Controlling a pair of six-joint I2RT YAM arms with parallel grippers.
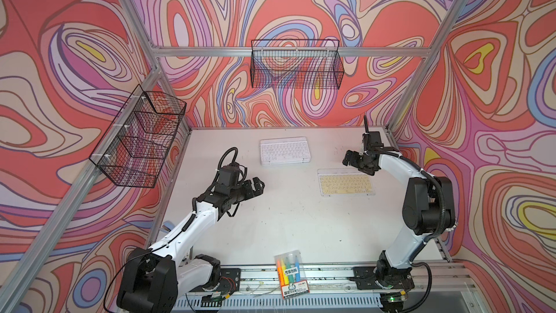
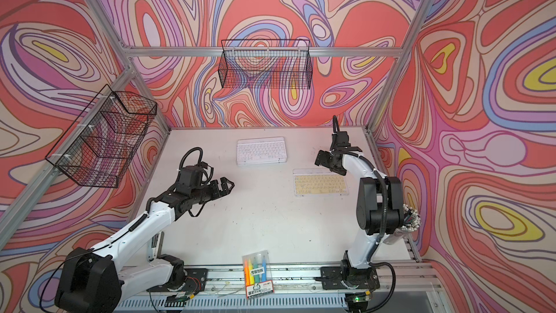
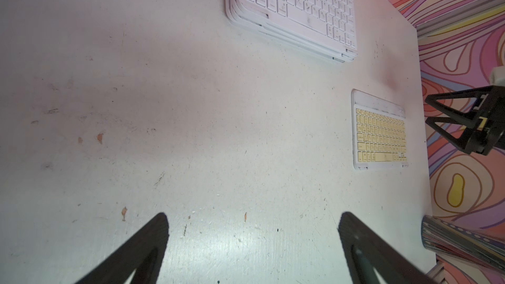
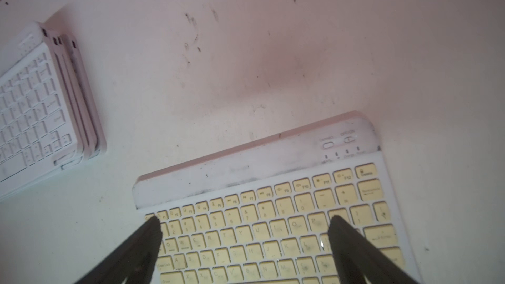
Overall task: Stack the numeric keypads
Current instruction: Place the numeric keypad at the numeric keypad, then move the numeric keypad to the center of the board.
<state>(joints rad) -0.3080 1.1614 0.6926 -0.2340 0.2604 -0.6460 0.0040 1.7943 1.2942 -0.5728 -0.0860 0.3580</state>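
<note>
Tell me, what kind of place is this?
Probably a robot test booth: a left arm and a right arm mounted at a white table, an aluminium frame, swirl-patterned walls.

Looks like a robotics lab test cell: boxed in by an aluminium frame (image 1: 288, 52) and swirl-printed wall panels (image 1: 301, 1), with a left arm (image 1: 180, 233) and right arm (image 1: 427, 206) bolted to a slotted rail (image 1: 328, 275) at the front edge of the white bench (image 1: 285, 224), wire baskets (image 1: 296, 67) hung on the frame.

Overhead stereo pair, two downward wrist close-ups
</note>
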